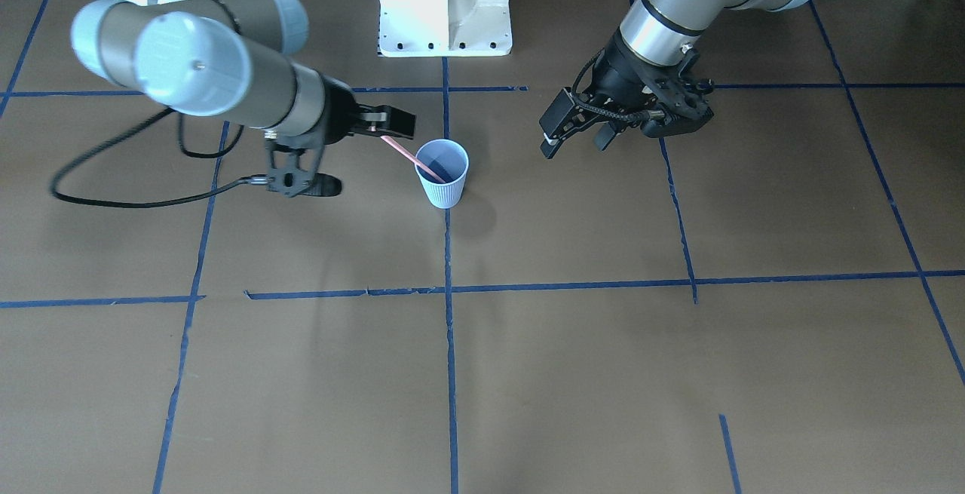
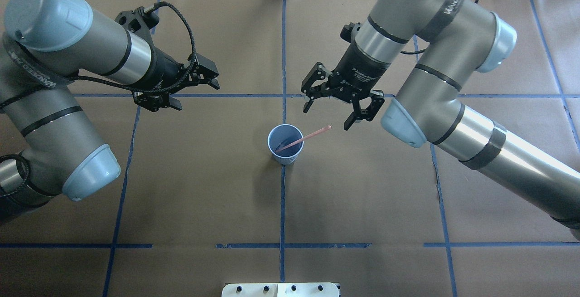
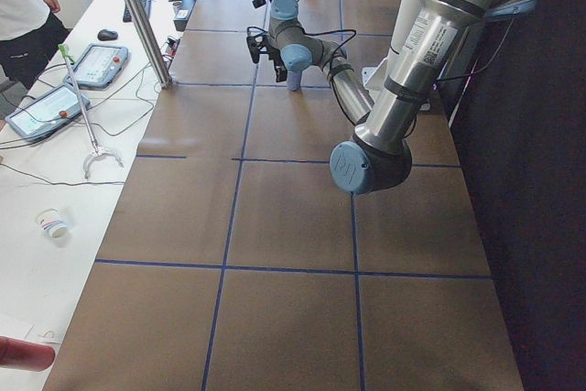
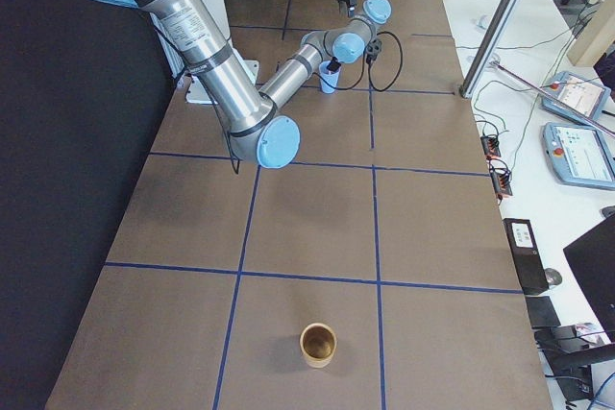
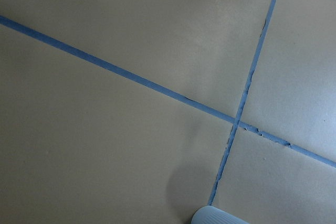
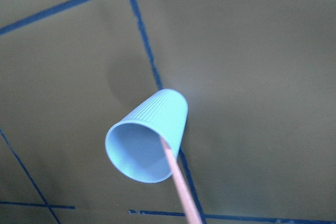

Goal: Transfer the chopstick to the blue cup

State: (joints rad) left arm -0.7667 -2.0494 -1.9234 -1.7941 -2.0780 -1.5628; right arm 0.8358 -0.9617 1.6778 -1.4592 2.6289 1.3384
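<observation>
The blue cup (image 2: 285, 151) stands upright on the centre tape line. The chopstick (image 2: 304, 138) leans inside it, its lower end in the cup and its upper end sticking out over the rim toward my right gripper (image 2: 327, 118). That gripper is open, its fingers spread wide around the stick's upper tip without closing on it. The right wrist view looks down on the blue cup (image 6: 149, 135) with the chopstick (image 6: 181, 187) running into its mouth. My left gripper (image 2: 216, 79) hangs open and holds nothing, well to the cup's left. In the left wrist view only the blue cup's lower part shows.
The robot's white base (image 1: 445, 4) stands at the table's edge behind the cup. A black cable (image 1: 113, 196) loops under the right arm. A brown cup (image 4: 318, 344) sits at the table's far right end. A person (image 3: 23, 6) stands by a side bench with pendants.
</observation>
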